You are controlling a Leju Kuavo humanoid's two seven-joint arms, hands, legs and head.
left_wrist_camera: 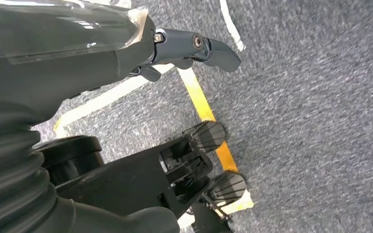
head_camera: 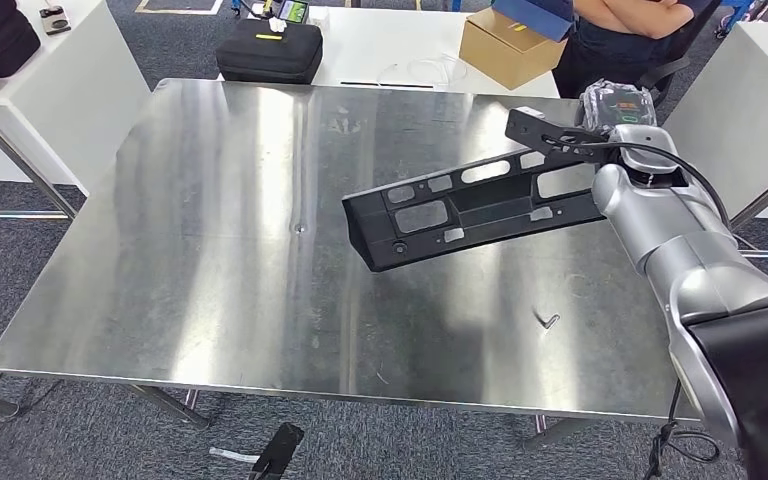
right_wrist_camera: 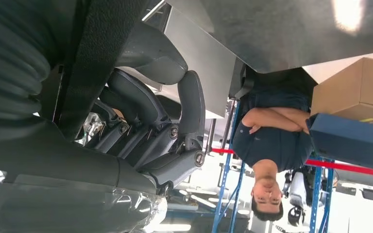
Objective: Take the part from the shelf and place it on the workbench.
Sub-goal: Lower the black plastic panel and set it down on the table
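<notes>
The right hand point(head_camera: 620, 112) grips one end of the long black part point(head_camera: 480, 205), fingers point(right_wrist_camera: 192, 111) curled round it, and holds it tilted above the right half of the steel worktop point(head_camera: 210, 250), its free end pointing toward the middle. The left hand point(left_wrist_camera: 194, 46) hangs over grey carpet point(left_wrist_camera: 311, 121) crossed by yellow tape point(left_wrist_camera: 201, 104), holding nothing, fingers apart. Beyond the worktop's far edge a person point(head_camera: 625, 30) sits with folded arms beside a cardboard box point(head_camera: 510, 48), with a black case point(head_camera: 268, 50) farther left.
</notes>
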